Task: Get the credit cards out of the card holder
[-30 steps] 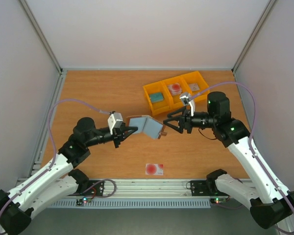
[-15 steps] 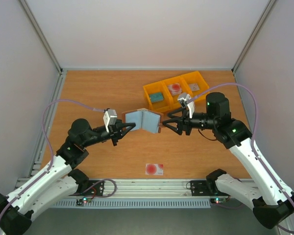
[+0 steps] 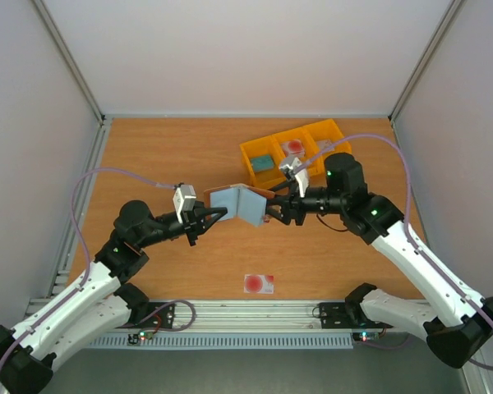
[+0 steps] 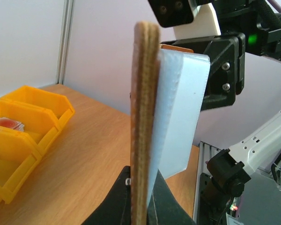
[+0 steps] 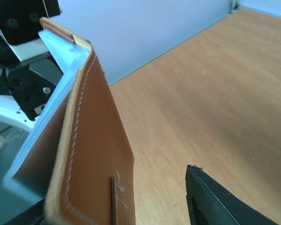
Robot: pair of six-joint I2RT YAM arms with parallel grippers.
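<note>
L arm's left pincer (image 3: 216, 216) is clamped on the near flap of the card holder (image 3: 240, 203), holding it up off the desk (image 3: 164, 156), mid-air btwn both arms. It's held on edge w/ the grey-blue lining (image 4: 178, 112) facing the front edge of the desk, prob. so the pockets are reachable. The right pincer (image 3: 273, 213) is at the opposite flap w/ jaws wide: in the wrist view the brown flap sits btwn them, and one of its fingers (image 5: 215, 201) is apart from the leather, so no grip yet. One credit card (image 3: 259, 283), pale w/ a red spot, lies flat on the desk near the front edge, well apart from the holder. Can't tell if any cards remain inside. The yellow bin (image 3: 246, 158) is behind, w/ small items in it.
</note>
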